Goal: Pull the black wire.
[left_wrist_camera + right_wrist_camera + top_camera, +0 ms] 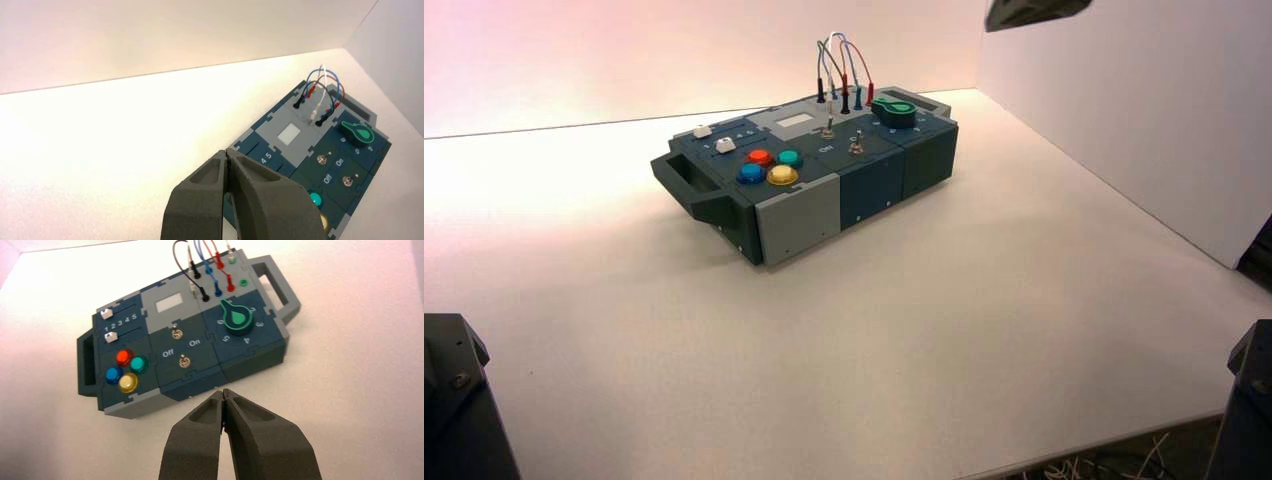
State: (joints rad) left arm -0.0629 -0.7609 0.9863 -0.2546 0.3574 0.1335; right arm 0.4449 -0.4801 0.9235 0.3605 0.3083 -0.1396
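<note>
Wire [844, 100] stands plugged at the box's [879, 185] far end, while both end effectors, left [227, 155] and right [222, 392], hover closed and empty.

Lettering on the box [250, 360]
"Off" and "On" between the two toggle switches [184, 361]; "1 2 3 4 5" by the white sliders [106, 314]; numerals 3–6 around the green knob [237, 318]

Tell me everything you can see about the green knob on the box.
The green knob is a teardrop-shaped pointer dial. It looks like glossy plastic, brighter green on top over a darker round skirt. It stands upright on the dark blue panel at the right end of the box, beside the banana plugs. White numerals ring it: 3, 4, 5 and 6 are readable. Its narrow tip aims toward the plugs. Nothing touches it.
</note>
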